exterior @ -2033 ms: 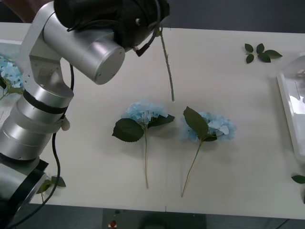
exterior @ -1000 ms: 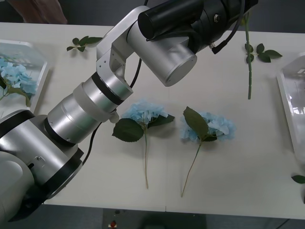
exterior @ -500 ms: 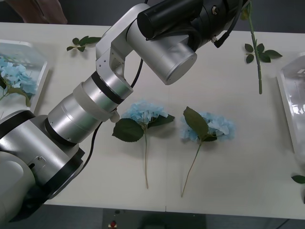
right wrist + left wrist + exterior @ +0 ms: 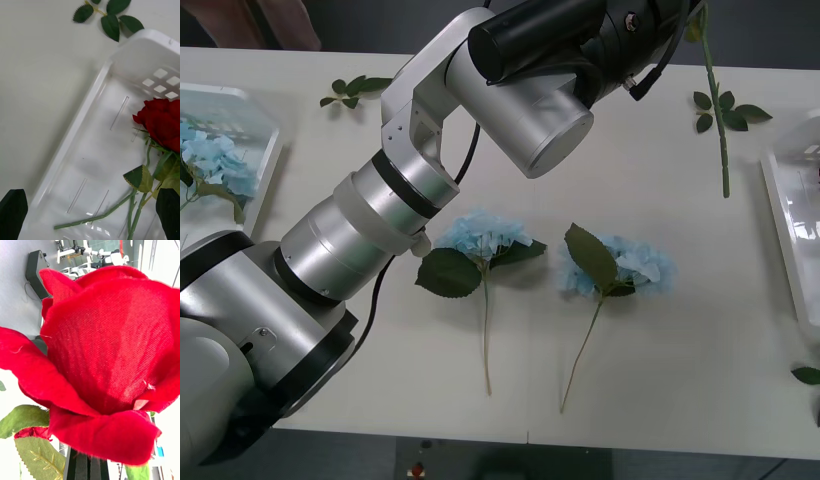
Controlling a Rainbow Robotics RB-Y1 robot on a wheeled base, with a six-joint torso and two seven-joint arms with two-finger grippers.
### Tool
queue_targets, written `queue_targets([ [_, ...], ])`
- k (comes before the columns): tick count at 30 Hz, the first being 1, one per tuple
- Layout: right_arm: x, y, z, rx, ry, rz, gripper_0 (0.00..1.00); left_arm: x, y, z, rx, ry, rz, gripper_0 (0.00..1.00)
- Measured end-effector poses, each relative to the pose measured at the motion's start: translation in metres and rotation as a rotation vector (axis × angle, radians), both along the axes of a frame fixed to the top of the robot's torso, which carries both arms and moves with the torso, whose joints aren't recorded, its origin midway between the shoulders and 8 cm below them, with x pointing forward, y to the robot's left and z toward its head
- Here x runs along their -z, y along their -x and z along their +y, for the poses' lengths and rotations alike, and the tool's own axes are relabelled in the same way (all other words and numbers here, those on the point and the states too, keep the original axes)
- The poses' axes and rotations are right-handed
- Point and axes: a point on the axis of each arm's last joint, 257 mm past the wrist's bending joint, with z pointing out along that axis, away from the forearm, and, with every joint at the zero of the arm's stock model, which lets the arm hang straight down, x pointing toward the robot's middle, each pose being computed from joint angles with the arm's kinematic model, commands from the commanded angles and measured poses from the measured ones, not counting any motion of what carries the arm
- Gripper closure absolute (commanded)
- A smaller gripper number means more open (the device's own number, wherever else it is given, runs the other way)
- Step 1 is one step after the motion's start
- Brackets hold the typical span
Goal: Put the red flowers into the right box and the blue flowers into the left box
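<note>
The left arm reaches across the far edge of the white table, and its left gripper (image 4: pixel 685 20) carries a red rose (image 4: pixel 101 367) by the top of its stem (image 4: pixel 718 110), which hangs thin and green near the table's far right corner, beside a loose leaf sprig (image 4: pixel 728 108) and short of the right box (image 4: pixel 785 215). The fingers are clamped shut on it. The bloom is woven fabric with soft, fraying petals; it looks light and springy, and the wiry stem just under the head is probably the safest place to take hold. The right gripper (image 4: pixel 90 213) hangs spread apart over the right box, a glossy translucent plastic tray with slotted floor, where another rose (image 4: pixel 161 120) already lies. Two blue flowers (image 4: pixel 485 235) (image 4: pixel 635 265), fluffy and easily crushed, lie mid-table with slim stems pointing toward the near edge; a third (image 4: pixel 210 160) rests in the left box (image 4: pixel 268 150).
</note>
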Motion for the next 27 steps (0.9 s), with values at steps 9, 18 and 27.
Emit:
queue_targets([
  [9,-0.056,-0.004,0.070,-0.227,-0.128,-0.075,0.00,0.000,0.000,0.000,0.000,0.000,0.000,1.00],
  [18,-0.104,0.003,0.140,-0.473,-0.263,-0.148,0.00,0.000,0.000,0.000,0.000,0.000,0.000,1.00],
  [27,-0.114,0.009,0.182,-0.615,-0.467,-0.071,0.00,0.000,0.000,0.000,0.000,0.000,0.000,1.00],
])
